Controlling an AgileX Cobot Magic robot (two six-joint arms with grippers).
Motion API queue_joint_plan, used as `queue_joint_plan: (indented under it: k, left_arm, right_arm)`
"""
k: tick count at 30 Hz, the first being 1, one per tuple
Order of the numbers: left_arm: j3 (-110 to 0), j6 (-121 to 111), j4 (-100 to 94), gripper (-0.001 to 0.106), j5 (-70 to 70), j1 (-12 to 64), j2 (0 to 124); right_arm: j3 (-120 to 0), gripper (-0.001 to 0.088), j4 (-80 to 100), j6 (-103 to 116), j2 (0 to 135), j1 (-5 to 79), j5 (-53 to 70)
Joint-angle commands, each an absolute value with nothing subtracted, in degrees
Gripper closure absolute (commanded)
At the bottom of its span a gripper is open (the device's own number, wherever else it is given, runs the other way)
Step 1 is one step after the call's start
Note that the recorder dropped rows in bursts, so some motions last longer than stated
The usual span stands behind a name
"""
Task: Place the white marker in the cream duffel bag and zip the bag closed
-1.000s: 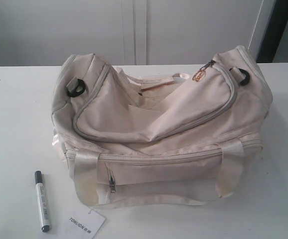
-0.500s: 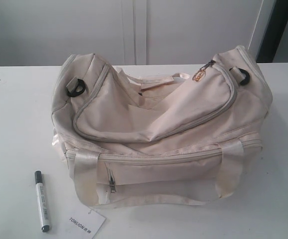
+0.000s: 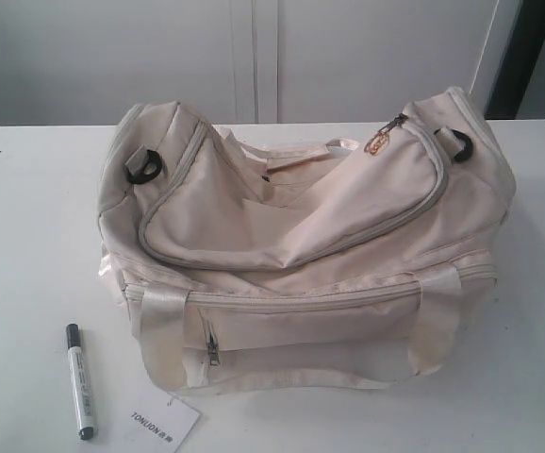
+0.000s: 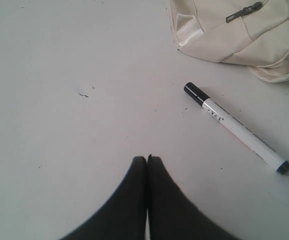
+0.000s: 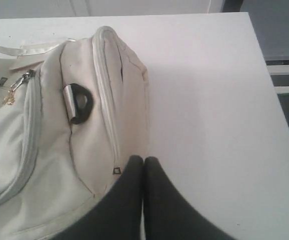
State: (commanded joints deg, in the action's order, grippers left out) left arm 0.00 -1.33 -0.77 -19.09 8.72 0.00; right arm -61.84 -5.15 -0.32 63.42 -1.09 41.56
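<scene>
bag: the cream duffel bag (image 3: pixel 301 245) fills the centre of the exterior view, resting on the white table (image 3: pixel 27 236), with its top flap sagging inward.
top zip: a curved grey track runs around the flap, and the top zipper pull (image 3: pixel 378 143) sits at the bag's upper right end.
rings: one black d-ring (image 3: pixel 145 168) at the bag's upper left, a second d-ring (image 3: pixel 459 142) at its upper right.
front pocket: the pocket zip pull (image 3: pixel 212 353) hangs at the lower left of the bag's front.
marker: the white marker (image 3: pixel 79 382) lies flat on the table at the lower left of the exterior view. it is outside the bag and apart from it, cap toward the top of the frame, just left of the paper tag (image 3: pixel 164 425).
left fingers: the left gripper (image 4: pixel 147 159) has both fingers pressed together, gripping nothing, over bare table near the marker but clear of it.
right fingers: the right gripper (image 5: pixel 143 159) has its fingers pressed together, gripping nothing, held high and short of the bag's end panel. it is not touching the fabric.
</scene>
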Motion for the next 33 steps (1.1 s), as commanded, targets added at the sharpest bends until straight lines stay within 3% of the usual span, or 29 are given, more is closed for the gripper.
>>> queue_joint_plan:
  k: [5, 16, 24, 33]
  left_arm:
    - [0.00, -1.33, -0.77, 0.105, -19.09, 8.72, 0.00]
    - [0.00, -1.33, -0.77, 0.105, -19.09, 8.72, 0.00]
    - [0.00, -1.33, -0.77, 0.105, -19.09, 8.72, 0.00]
    - [0.00, -1.33, -0.77, 0.105, -19.09, 8.72, 0.00]
  right_arm:
    - [-62.97, 0.0868, -5.77, -1.04, 70.01, -0.60, 36.97]
    - [-72.06, 0.0868, -21.08, -12.62, 81.36, -0.60, 38.49]
    - [-76.30, 0.0857, -21.99, -14.28, 87.36, -0.60, 37.65]
    - [-77.59, 0.0570, -22.43, -15.20, 91.40, -0.60, 36.12]
